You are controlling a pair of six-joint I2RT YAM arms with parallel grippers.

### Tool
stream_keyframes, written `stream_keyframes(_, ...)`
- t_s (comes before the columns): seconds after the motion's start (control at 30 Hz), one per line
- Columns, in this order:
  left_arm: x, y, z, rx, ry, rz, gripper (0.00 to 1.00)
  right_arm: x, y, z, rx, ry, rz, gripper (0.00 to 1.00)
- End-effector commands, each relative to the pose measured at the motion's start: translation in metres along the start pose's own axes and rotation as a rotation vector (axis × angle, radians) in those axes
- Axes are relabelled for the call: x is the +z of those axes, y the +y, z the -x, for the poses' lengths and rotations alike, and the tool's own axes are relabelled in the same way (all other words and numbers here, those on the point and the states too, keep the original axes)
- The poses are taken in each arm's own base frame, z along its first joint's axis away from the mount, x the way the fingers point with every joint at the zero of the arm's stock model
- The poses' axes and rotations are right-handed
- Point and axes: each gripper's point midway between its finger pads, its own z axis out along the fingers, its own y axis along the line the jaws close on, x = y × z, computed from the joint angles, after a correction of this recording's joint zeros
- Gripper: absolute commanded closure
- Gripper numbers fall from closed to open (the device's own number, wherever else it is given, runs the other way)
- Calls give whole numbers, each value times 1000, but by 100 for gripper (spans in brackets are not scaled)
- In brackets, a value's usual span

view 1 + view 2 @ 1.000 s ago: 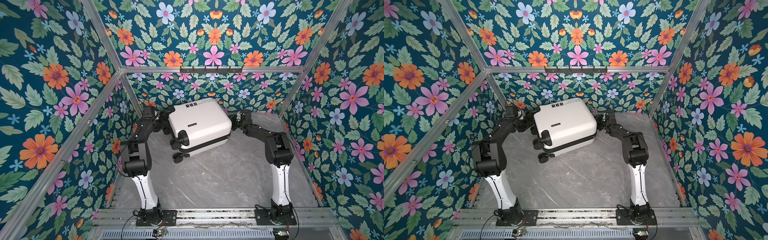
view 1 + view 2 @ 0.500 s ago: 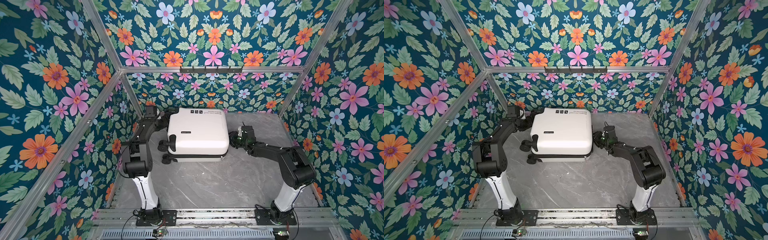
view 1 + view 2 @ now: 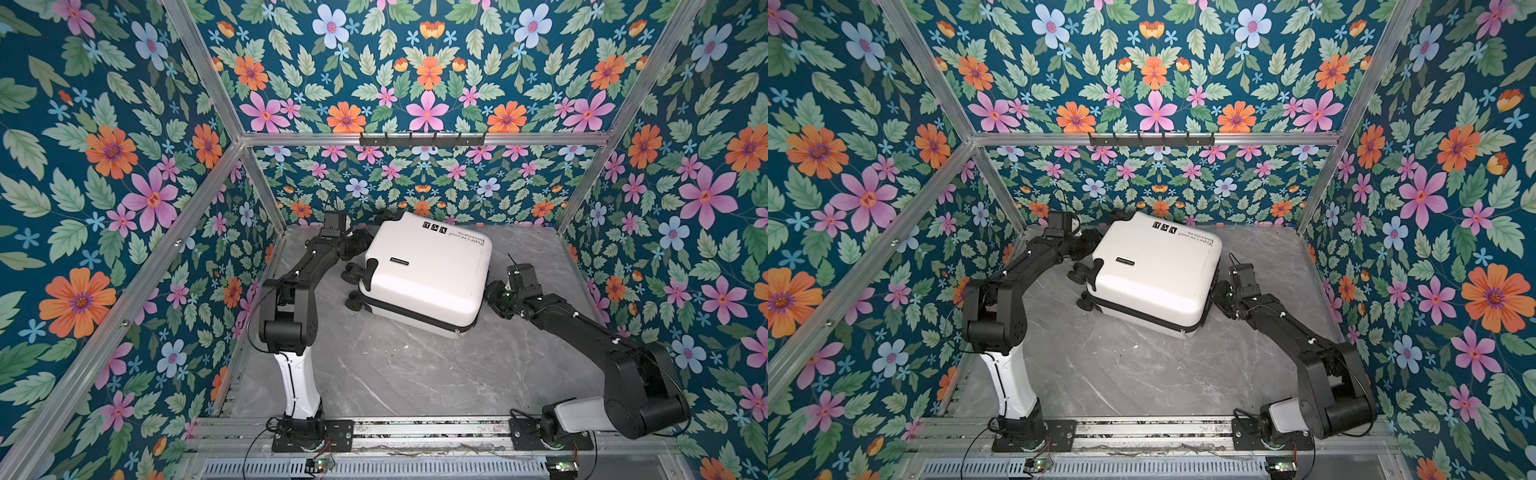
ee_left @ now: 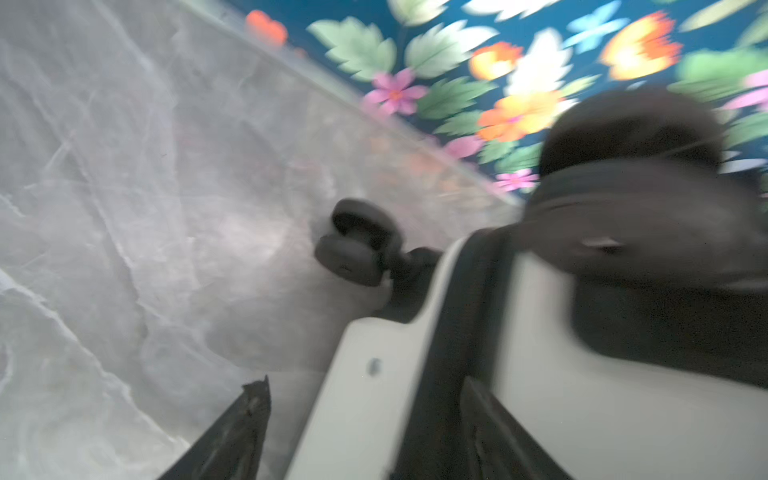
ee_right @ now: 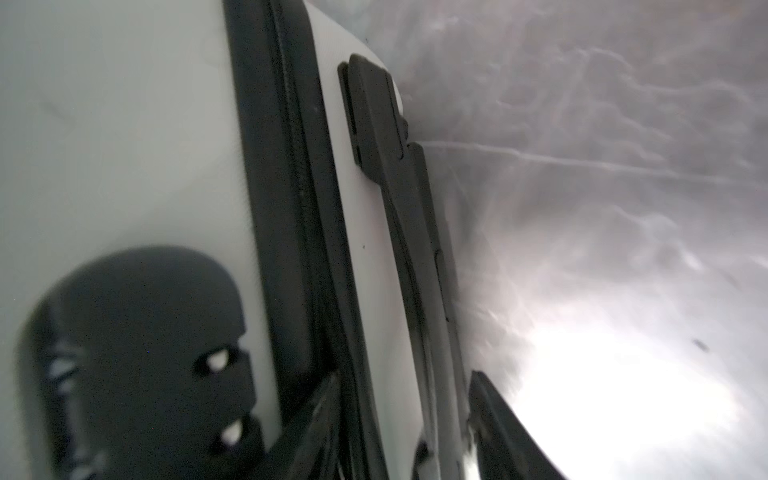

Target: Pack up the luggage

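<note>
The luggage [image 3: 428,274] [image 3: 1154,270] is a white hard-shell suitcase, zipped shut. It lies flat on the grey marble table [image 3: 415,374], skewed, with its black wheels [image 3: 353,276] pointing left. My left gripper [image 3: 358,244] [image 3: 1089,241] is at the wheel end. In the left wrist view, the left gripper [image 4: 365,409] stands open astride the shell's edge [image 4: 374,395] and its zipper band, with one finger clear of the shell. My right gripper [image 3: 488,291] [image 3: 1219,291] is at the opposite end, and in the right wrist view the right gripper [image 5: 405,415] straddles the shell rim beside a black handle [image 5: 386,124].
Floral walls with aluminium posts close in the table on three sides. The luggage's far corner lies near the back wall. A black hook rail [image 3: 422,139] hangs high on that wall. Both arm bases sit on a metal rail [image 3: 415,432] at the front edge.
The luggage was tilted up between both grippers. It has come down flat and turned, its right end swinging toward the front. My right arm has dropped low, and both grippers' jaws have widened.
</note>
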Motion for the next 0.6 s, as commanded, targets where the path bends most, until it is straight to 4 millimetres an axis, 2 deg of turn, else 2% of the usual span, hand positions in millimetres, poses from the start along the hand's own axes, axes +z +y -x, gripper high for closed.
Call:
stream_keyframes(0.0,-35,-17,31,-23,-85,-9,24,-23,26,-1,-99,-11,106,48)
stream_keyframes(0.1,-69,-15,51,-11,-147,86,24,-39,17,-3,-107,-40,79,48)
stream_keyframes(0.2,-99,-11,48,-20,-166,151,25,-53,5,-3,-104,-80,46,47)
stream_keyframes(0.3,-125,-5,22,-80,-154,171,25,-63,-10,-2,-82,-93,8,46)
stream_keyframes(0.37,-142,0,-5,-120,-152,181,26,-66,-13,-1,-80,-85,10,46)
stream_keyframes(0.47,-166,9,-40,-164,-150,195,29,-66,-13,1,-81,-59,11,45)
stream_keyframes(0.57,-180,12,-72,-193,-131,198,34,-63,-6,9,-91,-44,12,45)
